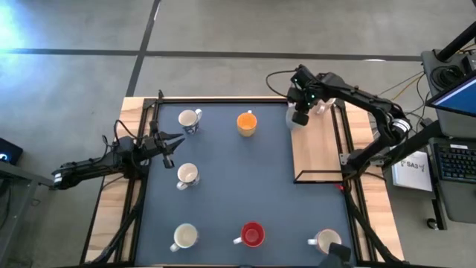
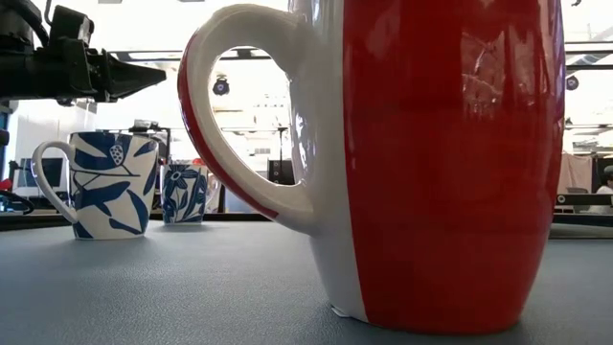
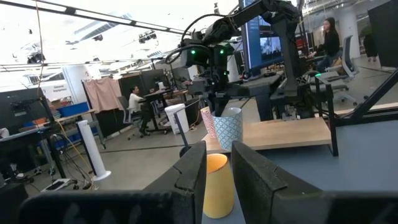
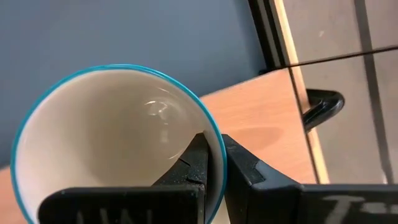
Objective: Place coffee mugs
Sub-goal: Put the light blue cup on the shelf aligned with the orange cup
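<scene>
Several mugs stand upright on the dark blue mat: a blue-patterned one, an orange one, another blue-patterned one, a white-looking one, a red one that fills the low view, and one at the near right. My right gripper is shut on a teal-rimmed mug over the wooden board's far left corner. My left gripper is open and empty, above the mat's left side between the two patterned mugs. My right gripper pinches the mug's wall at the rim, one finger inside the mug and one outside. The fingers come from above, pointing down. The mug stays upright with its mouth up; I cannot tell whether its base rests on the board or hangs just above it.
A wooden board with a black frame lies along the table's right side, and another pale mug stands on its far end. A keyboard and equipment sit beyond the right edge. People sit at desks in the room behind.
</scene>
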Controlling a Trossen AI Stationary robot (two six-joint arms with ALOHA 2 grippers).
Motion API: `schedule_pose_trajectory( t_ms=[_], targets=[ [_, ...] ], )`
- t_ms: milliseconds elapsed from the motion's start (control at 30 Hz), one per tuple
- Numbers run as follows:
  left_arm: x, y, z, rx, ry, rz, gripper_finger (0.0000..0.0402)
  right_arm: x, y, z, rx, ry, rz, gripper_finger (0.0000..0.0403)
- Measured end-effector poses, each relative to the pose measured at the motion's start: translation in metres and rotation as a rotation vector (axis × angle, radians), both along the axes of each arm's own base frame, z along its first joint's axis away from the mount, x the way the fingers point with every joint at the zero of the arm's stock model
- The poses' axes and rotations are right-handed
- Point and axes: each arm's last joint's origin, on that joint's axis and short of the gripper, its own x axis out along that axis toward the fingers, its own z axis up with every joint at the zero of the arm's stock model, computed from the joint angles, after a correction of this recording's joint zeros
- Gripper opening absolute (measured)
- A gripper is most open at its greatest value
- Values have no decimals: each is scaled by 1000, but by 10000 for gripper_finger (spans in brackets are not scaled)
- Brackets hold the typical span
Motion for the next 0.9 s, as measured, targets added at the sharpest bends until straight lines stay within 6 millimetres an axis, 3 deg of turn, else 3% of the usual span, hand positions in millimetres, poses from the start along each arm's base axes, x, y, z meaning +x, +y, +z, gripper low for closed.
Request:
schedule_pose_trajectory(
  t_ms=[300, 600, 900],
  targets=[
    [0, 0, 0, 0, 0, 0, 59, -18, -22, 1, -86, 39, 93, 13],
    [0, 0, 0, 0, 0, 0, 59, -25, -33, 0, -109, 22, 43, 13],
    [0, 0, 0, 0, 0, 0, 59, -25, -35, -2, -129, 48, 14, 73]
  ],
)
